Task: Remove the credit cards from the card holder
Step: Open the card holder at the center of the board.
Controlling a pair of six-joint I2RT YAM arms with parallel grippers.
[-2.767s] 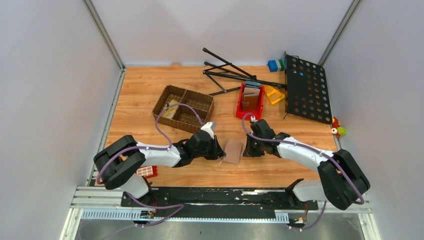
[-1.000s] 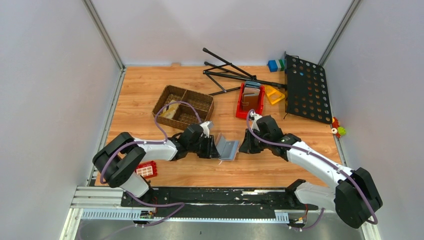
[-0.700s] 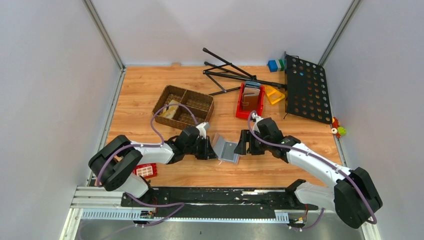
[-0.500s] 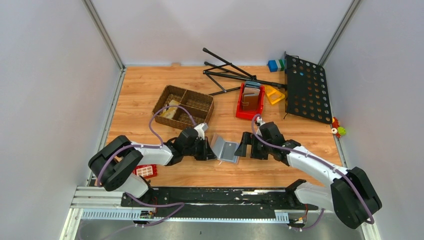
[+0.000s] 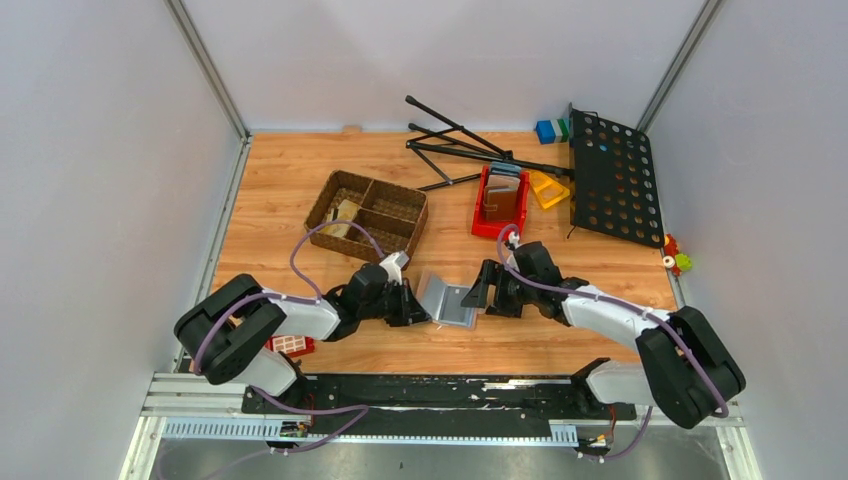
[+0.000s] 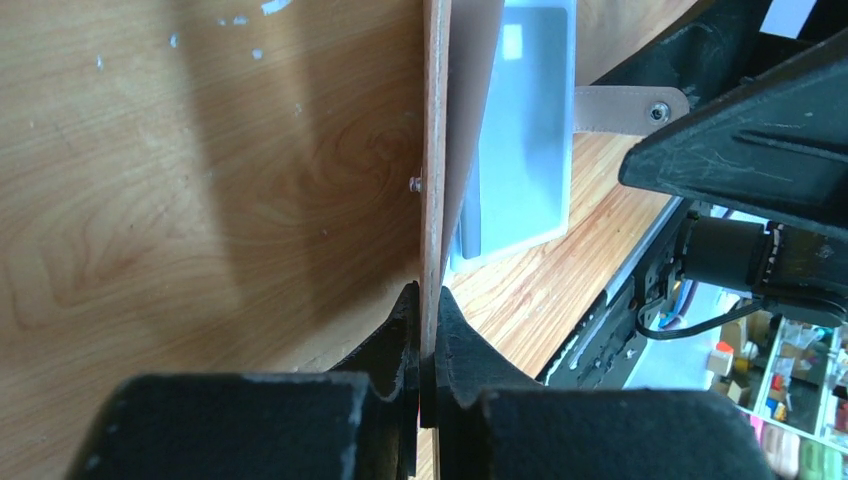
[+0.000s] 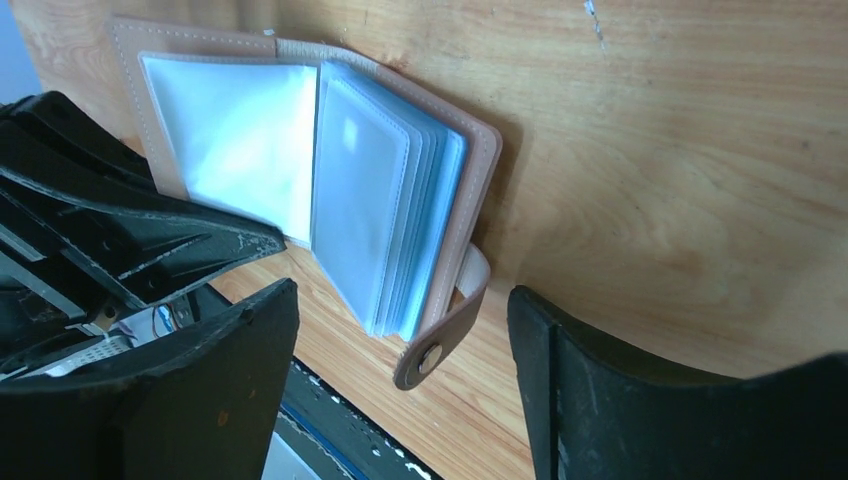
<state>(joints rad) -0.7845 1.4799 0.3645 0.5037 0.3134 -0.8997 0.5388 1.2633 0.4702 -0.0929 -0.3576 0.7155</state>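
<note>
The card holder [image 5: 452, 300] lies open on the wooden table between both arms, taupe outside, with a stack of pale clear sleeves [image 7: 385, 215] inside. Its left cover [image 6: 433, 150] stands raised on edge, and my left gripper [image 5: 418, 305] [image 6: 428, 330] is shut on that cover's edge. My right gripper [image 5: 485, 293] [image 7: 402, 300] is open just right of the holder. The snap strap [image 7: 440, 335] lies between its fingers, untouched. The credit cards are hidden; I cannot make them out in the sleeves.
A wicker basket [image 5: 367, 215] stands behind the left arm. A red bin [image 5: 500, 200] with wallets, a yellow piece [image 5: 548, 187], tripod legs [image 5: 460, 140] and a black perforated plate [image 5: 615, 175] sit at the back right. A red toy brick [image 5: 290, 343] lies by the left base.
The holder, closed earlier, now lies open. The right gripper let go of the right cover and opened. The left gripper shut on the left cover and drew it leftward.
</note>
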